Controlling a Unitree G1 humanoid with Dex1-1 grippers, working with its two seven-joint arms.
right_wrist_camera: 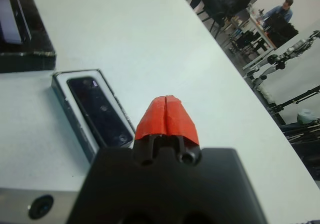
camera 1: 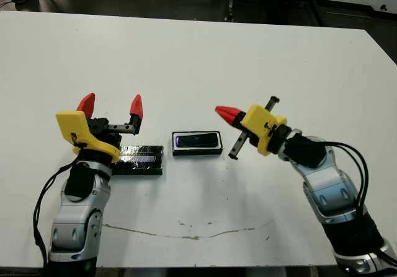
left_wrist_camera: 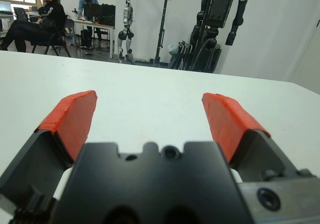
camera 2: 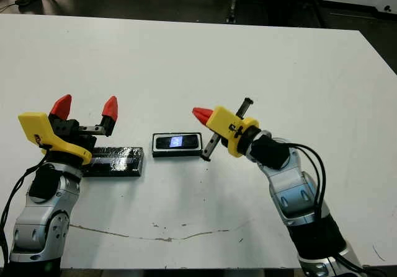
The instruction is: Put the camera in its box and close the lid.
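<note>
The slim black camera (camera 1: 197, 140) lies inside the box (camera 1: 197, 152), a shallow white-lined tray at the middle of the table. The glossy black lid (camera 1: 141, 160) lies flat on the table just left of the box, apart from it. My left gripper (camera 1: 111, 105) hovers open above the lid's left end, with nothing between its red fingers (left_wrist_camera: 75, 119). My right gripper (camera 1: 226, 112) is shut and empty, its tip pointing left, just right of the box and above it. In the right wrist view the camera (right_wrist_camera: 100, 111) sits in the box (right_wrist_camera: 72, 121) to the left of the closed tips (right_wrist_camera: 166, 115).
The white table (camera 1: 198, 60) stretches wide behind the grippers. A thin scuff line (camera 1: 186, 233) runs near its front edge. Beyond the far edge, seated people (left_wrist_camera: 42, 13) and equipment stands (left_wrist_camera: 215, 23) show in the wrist views.
</note>
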